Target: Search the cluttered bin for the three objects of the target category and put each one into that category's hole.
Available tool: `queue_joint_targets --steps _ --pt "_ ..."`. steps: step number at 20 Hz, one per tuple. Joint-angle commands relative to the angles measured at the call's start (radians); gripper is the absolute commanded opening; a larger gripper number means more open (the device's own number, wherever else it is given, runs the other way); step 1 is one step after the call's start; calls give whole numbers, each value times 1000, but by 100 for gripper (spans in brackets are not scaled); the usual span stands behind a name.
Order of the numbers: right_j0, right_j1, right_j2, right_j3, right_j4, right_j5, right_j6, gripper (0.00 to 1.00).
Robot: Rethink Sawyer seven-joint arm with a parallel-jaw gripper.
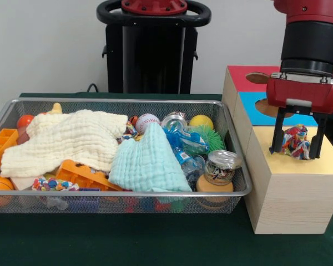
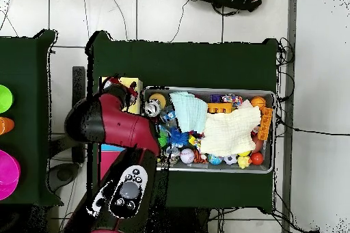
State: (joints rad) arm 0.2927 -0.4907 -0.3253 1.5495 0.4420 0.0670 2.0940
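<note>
Green cloth table [image 1: 127, 238], white wall [image 1: 44, 44], fingers [image 1: 296, 145] open around multicoloured rope toy [image 1: 296, 141] on wooden box's [image 1: 291, 202] yellow section

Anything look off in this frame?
Nothing damaged or spilled. The bin is cluttered, with two cloths draped over the toys. The gripper is open around a multicoloured bundle on the box's yellow section.
</note>
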Motion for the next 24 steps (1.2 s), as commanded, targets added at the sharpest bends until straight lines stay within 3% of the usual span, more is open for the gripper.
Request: queue_joint_targets --steps 1,10,15,20,24 --pt "-28 -16 124 135 9 111 174 100" --pt "-50 -11 144 129 -2 111 149 100" --pt "-25 6 125 119 8 102 167 100" --pt "49 49 61 94 48 95 219 100" --pt "32 42 85 114 39 58 208 100"
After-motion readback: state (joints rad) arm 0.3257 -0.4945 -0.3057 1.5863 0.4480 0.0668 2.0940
